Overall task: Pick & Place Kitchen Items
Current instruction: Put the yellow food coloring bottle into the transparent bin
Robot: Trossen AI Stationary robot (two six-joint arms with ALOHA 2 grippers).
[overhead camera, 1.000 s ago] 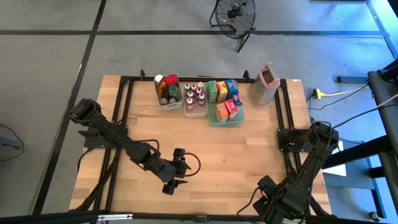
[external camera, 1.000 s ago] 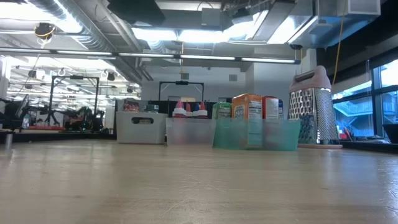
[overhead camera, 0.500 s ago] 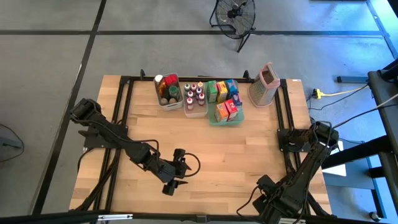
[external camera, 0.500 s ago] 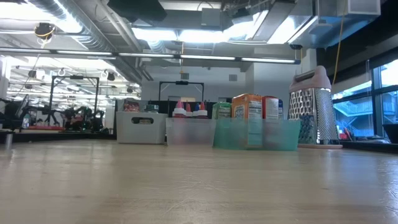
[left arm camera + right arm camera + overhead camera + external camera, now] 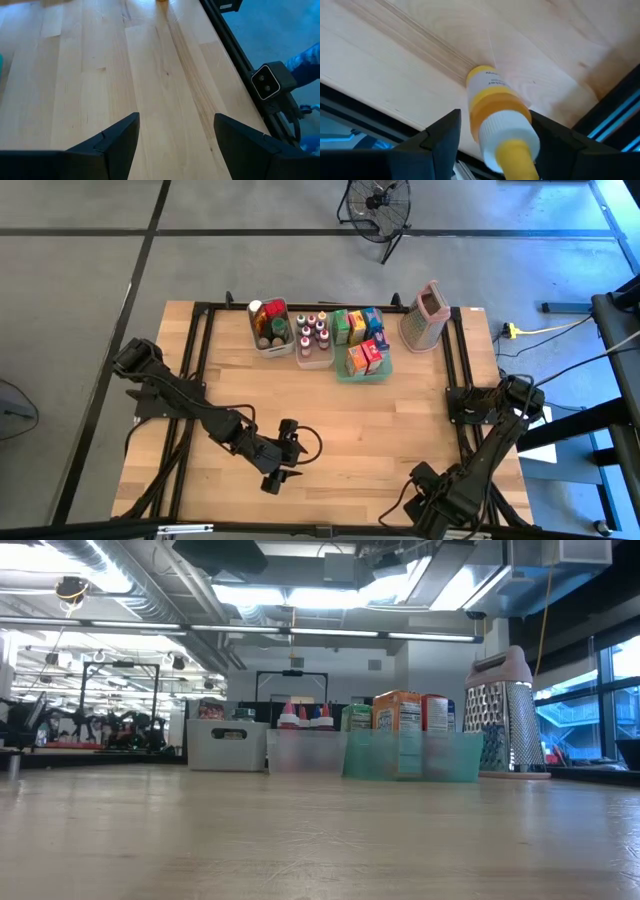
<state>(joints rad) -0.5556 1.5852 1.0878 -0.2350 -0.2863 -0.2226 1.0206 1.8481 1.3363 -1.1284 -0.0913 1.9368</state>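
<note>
Open above a yellow-capped bottle (image 5: 497,117), right hand (image 5: 492,145); cap toward wrist.

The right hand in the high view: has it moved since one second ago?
Yes, slightly. The right hand, open above a yellow bottle, has lowered toward the table.

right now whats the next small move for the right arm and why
Probably lower around the yellow-capped bottle and close the fingers to grasp it. It stands below the right gripper's open fingers at the near right corner, while the other groceries sit in the bins at the table's far side; the left gripper is open and empty.
</note>
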